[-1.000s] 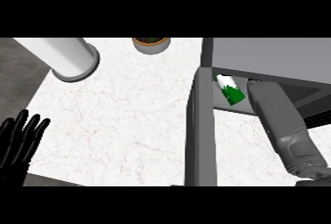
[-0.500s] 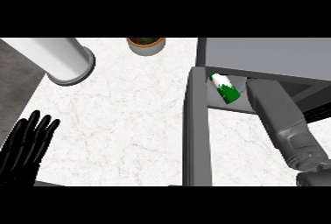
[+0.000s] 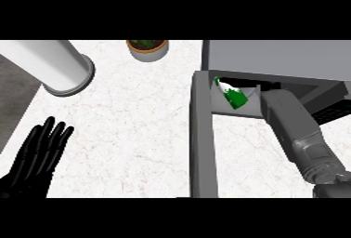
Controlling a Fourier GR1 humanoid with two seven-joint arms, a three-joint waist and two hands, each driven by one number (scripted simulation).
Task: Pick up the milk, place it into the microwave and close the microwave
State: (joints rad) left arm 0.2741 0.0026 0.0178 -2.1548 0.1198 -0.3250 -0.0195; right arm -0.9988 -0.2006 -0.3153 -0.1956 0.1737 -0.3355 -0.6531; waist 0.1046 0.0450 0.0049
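We see the milk (image 3: 233, 95), a green and white carton, tilted inside the mouth of the microwave (image 3: 274, 58), close to the cavity's left side, its white top leaning toward the upper left and its green face turned toward us. No lettering or brand can be read on the carton; only the green and white patches show. Just to its right, the grey right forearm (image 3: 302, 135) reaches up from the lower right corner into the opening, and its far end goes in beside the carton. The right hand itself is hidden within the cavity, so we cannot tell whether its fingers are spread or wrapped round anything. The microwave door (image 3: 203, 139) stands open, seen edge-on as a long grey bar running down from the cavity's left corner toward the lower edge. The white marbled counter (image 3: 137, 121) spreads to the left of it. At the far lower left our left hand (image 3: 34, 160) rests with its black fingers straight and pointing up, holding nothing. A white cylinder (image 3: 58, 65) lies at the upper left, and a small potted plant (image 3: 146, 48) stands at the top, well apart from the milk.
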